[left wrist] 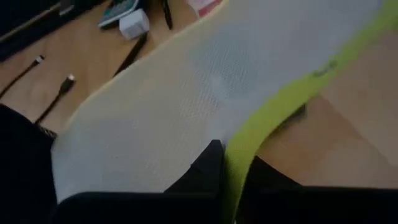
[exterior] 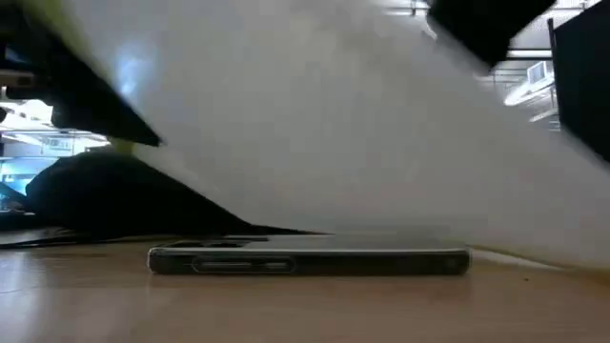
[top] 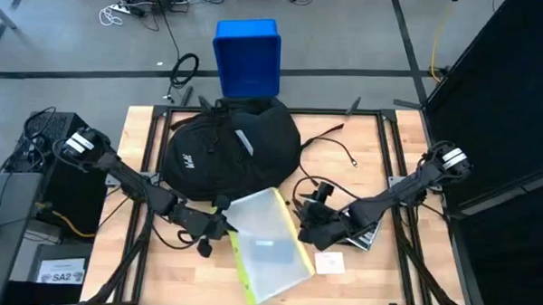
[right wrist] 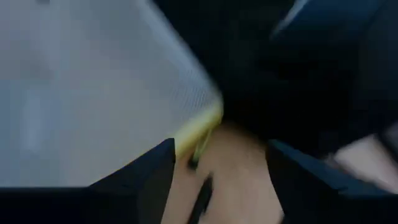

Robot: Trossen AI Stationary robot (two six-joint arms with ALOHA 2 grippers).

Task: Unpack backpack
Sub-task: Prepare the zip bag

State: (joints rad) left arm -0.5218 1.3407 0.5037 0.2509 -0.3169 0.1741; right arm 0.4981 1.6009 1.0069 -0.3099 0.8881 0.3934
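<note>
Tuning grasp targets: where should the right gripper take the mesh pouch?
Probably the free right long edge of the mesh pouch, coming from the right. It is thin and partly lifted off the table, so only an edge pinch fits. The left gripper already has its yellow-green edge, and the right gripper sits open alongside.

Even overhead light, sharp from above, heavy blur up close.

The high view is evenly lit and crisp, with soft shadows under the backpack [top: 231,147]. In the low view a pale mesh pouch [exterior: 334,124] fills the upper frame as a washed-out smear, while the flat device [exterior: 310,260] at lower centre stays sharp. Both wrist views are dim and motion-blurred, especially the right one.
</note>
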